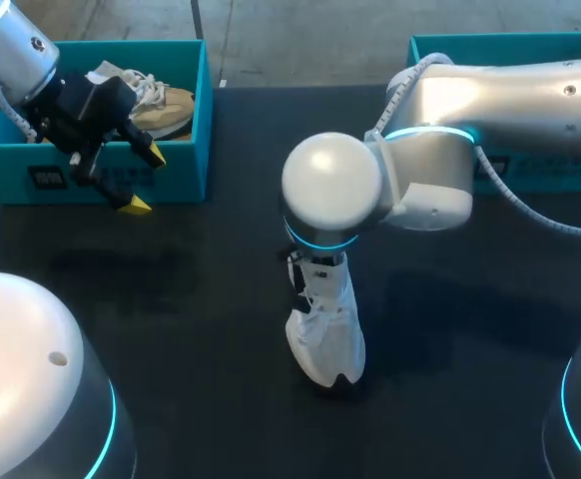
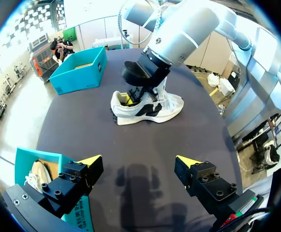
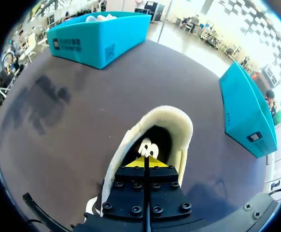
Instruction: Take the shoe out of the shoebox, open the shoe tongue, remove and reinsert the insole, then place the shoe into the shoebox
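Shoe [image 1: 328,334] stands on the table [image 1: 171,299] near the middle, toe toward the robot. Right pincer [image 3: 145,163] is down in the shoe's opening, with its arm overhead. Left shoebox [image 1: 186,160] at far left, second shoe [image 1: 161,105] inside. Left pincer [image 1: 146,180] hangs just before that box's front wall. Right shoebox [image 1: 450,45] at far right.

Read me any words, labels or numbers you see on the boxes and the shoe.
Left shoebox: dark label on its front wall, too blurred to read.
Right shoebox: dark print on its front wall, too blurred to read.
White shoe: dark logo on its side and a white mark on the insole; no legible words.
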`<act>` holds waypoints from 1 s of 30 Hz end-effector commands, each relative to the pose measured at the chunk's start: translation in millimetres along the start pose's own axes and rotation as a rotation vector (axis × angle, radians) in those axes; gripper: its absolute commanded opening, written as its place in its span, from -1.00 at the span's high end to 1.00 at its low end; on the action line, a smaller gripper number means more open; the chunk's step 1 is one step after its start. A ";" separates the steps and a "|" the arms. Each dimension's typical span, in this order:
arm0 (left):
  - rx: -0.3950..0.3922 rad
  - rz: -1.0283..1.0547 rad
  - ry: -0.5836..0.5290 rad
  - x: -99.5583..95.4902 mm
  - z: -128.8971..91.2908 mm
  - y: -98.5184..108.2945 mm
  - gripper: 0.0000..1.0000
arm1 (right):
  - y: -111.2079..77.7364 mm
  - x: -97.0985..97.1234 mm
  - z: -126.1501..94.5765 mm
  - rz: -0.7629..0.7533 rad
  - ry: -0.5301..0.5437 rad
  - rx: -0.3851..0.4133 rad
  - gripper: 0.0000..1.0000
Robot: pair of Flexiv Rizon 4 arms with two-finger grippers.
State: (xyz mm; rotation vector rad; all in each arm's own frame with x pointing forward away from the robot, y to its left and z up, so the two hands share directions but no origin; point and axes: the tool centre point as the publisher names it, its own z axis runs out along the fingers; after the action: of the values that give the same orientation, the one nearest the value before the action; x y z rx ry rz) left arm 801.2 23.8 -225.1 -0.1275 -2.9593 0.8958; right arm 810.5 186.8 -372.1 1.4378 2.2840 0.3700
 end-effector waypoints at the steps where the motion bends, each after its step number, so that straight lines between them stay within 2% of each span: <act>1: -0.002 0.000 -0.001 0.7 -0.2 0.1 -1.00 | 11.8 2.5 -0.6 -0.003 -0.003 0.011 1.00; 10: -0.002 0.000 -0.001 0.7 -0.2 0.1 -1.00 | 24.1 0.9 15.7 0.012 0.035 0.105 1.00; 16: -0.002 0.000 -0.001 0.7 -0.2 0.1 -1.00 | 22.6 -0.6 26.9 0.018 0.034 0.120 1.00; 22: -0.002 0.000 -0.001 0.7 -0.2 0.1 -1.00 | 11.0 -1.3 33.7 0.017 0.020 0.131 1.00; 30: -0.002 0.000 -0.001 0.7 -0.2 0.1 -1.00 | -13.4 1.0 44.7 0.013 0.009 0.191 1.00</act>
State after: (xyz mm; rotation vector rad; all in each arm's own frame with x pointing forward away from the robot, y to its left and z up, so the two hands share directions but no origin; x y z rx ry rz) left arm 801.2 23.8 -225.1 -0.1275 -2.9593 0.8958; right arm 824.0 180.4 -406.7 1.5445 2.3673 0.1760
